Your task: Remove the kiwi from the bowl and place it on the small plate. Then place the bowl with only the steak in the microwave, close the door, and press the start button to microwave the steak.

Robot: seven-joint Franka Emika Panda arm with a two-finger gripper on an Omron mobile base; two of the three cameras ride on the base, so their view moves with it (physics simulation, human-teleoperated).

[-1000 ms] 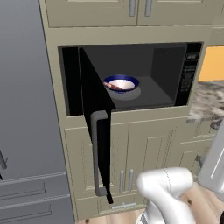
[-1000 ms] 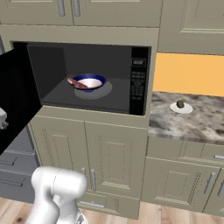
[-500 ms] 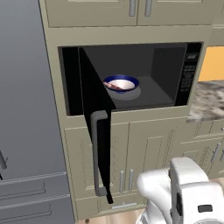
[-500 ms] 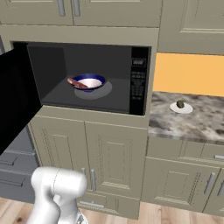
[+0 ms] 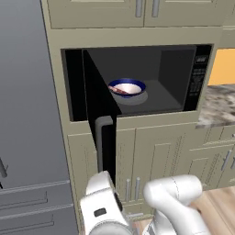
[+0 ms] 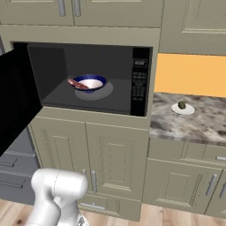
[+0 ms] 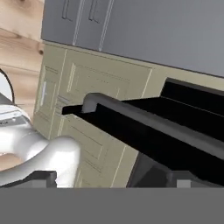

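Observation:
The microwave (image 5: 137,80) stands open, and its black door (image 5: 98,105) juts out toward me edge-on, with the grey bar handle (image 5: 103,142) facing me. Inside on the turntable sits the blue-rimmed bowl (image 5: 127,87) holding the steak (image 5: 118,90); both also show as bowl (image 6: 90,82) and steak (image 6: 77,83). The kiwi (image 6: 181,105) rests on the small plate (image 6: 182,109) on the counter to the right. My gripper (image 7: 113,179) is open, low down, looking at the door (image 7: 175,144) and its handle (image 7: 131,114) from a short distance. Nothing is between the fingers.
A tall grey fridge (image 5: 27,114) stands just left of the open door. Beige cabinet doors (image 5: 151,156) fill the wall below the microwave. The keypad strip (image 6: 140,81) is on the microwave's right. The marble counter (image 6: 190,126) runs off to the right.
The arm's hand has swung left along the bottom of the left base view, ending low beneath the door handle. Door, bowl and kiwi have not moved.

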